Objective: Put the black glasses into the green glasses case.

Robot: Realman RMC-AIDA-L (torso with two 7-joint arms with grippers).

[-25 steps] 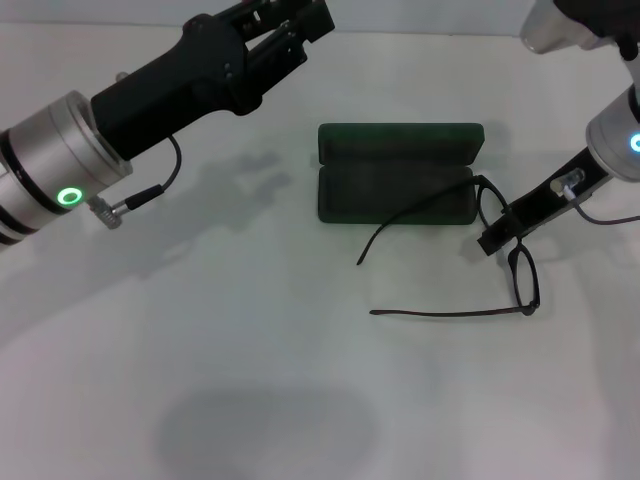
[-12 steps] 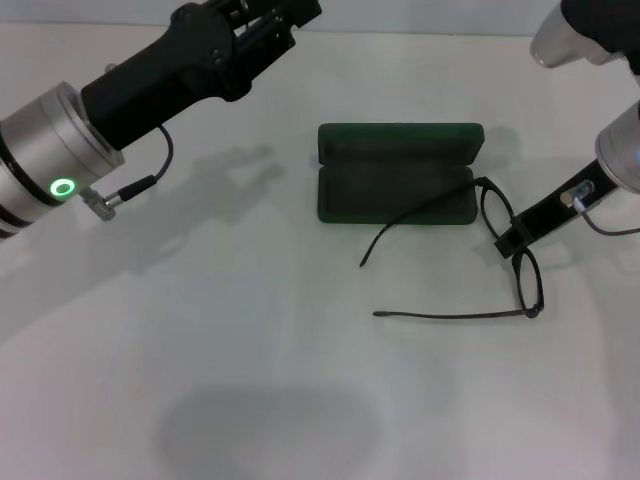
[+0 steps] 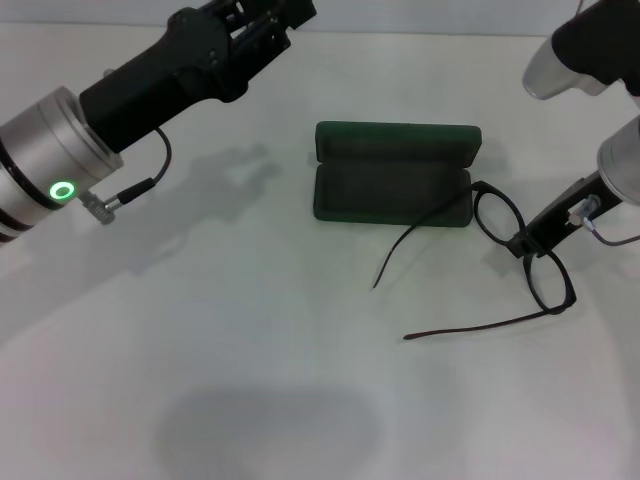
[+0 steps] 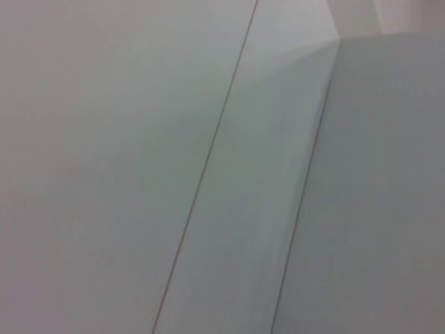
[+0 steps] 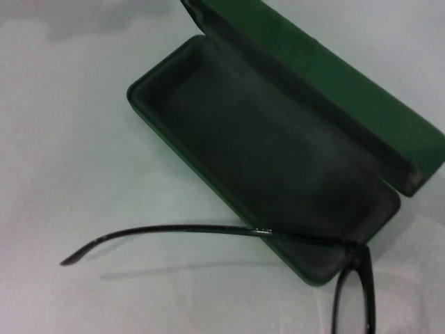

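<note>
The case (image 3: 395, 187) lies open on the white worktop (image 3: 250, 350), its lid (image 3: 398, 137) standing up along the far edge and its dark-lined tray (image 5: 264, 167) holding nothing. It serves as the landmark here.

The glasses (image 3: 520, 250) sit just to the right of the case, temples unfolded. The nearer lens rim almost touches the case's right front corner. One temple (image 3: 415, 235) crosses over that corner and curves down onto the worktop in front of the case; the other temple (image 3: 480, 323) runs leftward farther in front of the case, well apart from it.

The right gripper (image 3: 528, 240) is to the right of the case, its jaws clamped on the glasses' frame at the bridge between the two lenses.

The left gripper (image 3: 290, 12) hangs to the far left of the case, above the worktop's back edge; its jaws are partly apart.
</note>
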